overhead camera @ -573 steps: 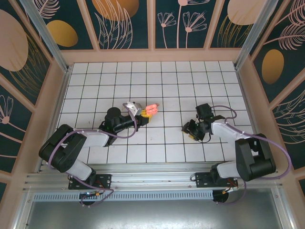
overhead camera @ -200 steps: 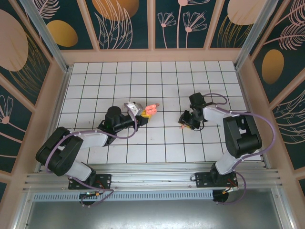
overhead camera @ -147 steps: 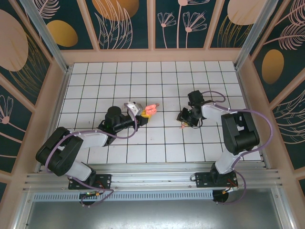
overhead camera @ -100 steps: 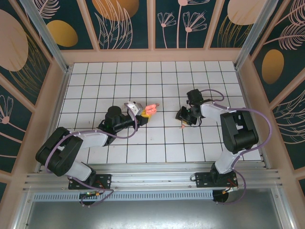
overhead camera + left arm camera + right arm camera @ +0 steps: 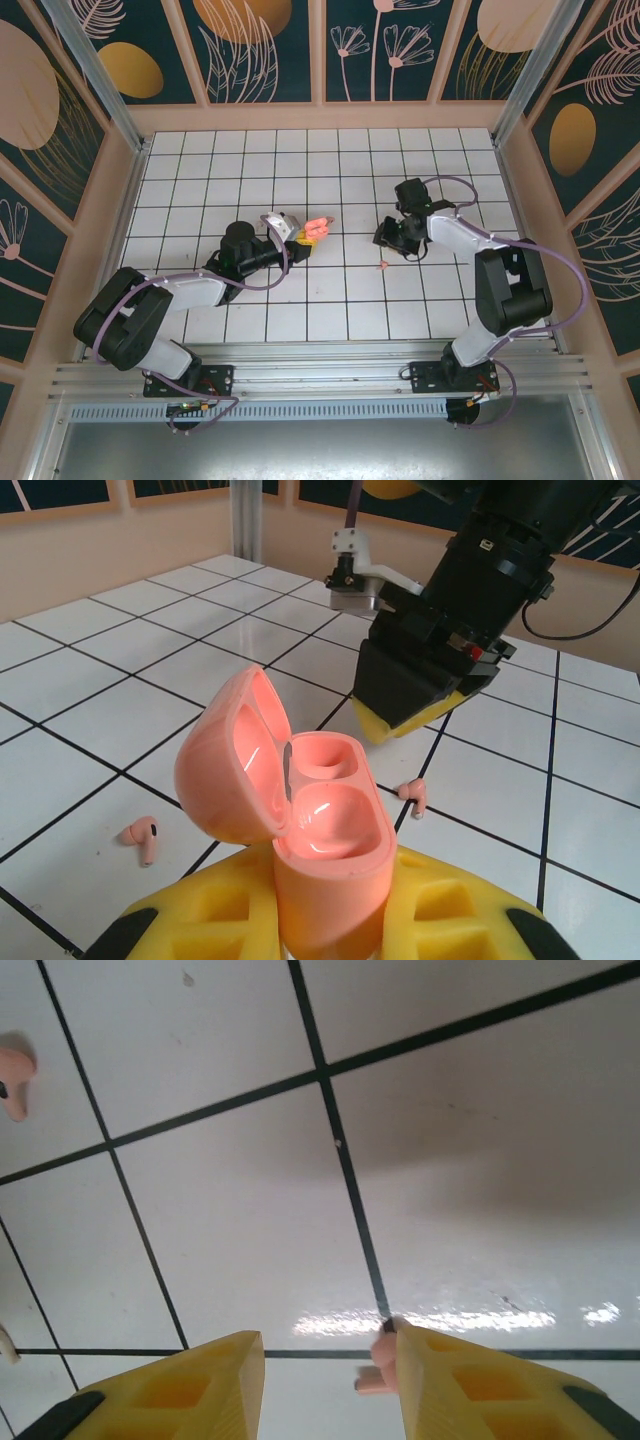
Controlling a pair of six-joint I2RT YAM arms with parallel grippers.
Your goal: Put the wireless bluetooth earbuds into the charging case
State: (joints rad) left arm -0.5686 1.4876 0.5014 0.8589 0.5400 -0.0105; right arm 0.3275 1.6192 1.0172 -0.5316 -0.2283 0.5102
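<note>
My left gripper (image 5: 303, 234) (image 5: 330, 920) is shut on the salmon-pink charging case (image 5: 317, 228) (image 5: 325, 850). The case stands upright with its lid open and both wells empty. One pink earbud (image 5: 140, 837) lies on the tile left of the case in the left wrist view. A second pink earbud (image 5: 382, 265) (image 5: 414, 795) lies on a tile line just below my right gripper (image 5: 386, 238) (image 5: 400, 715). In the right wrist view that gripper (image 5: 330, 1360) is open, and this earbud (image 5: 375, 1365) shows below it, beside the tip of its right finger. The other pink earbud (image 5: 12, 1078) shows at the far left edge.
The white tiled floor (image 5: 330, 300) is walled by a pale wooden frame (image 5: 320, 118) with dark floral panels. The two grippers face each other about two tiles apart. A metal rail (image 5: 300, 385) runs along the near edge.
My right gripper swung in from the lower right toward the centre, then drew back and up, uncovering the pink earbud on the tile. The left arm and case stayed still.
</note>
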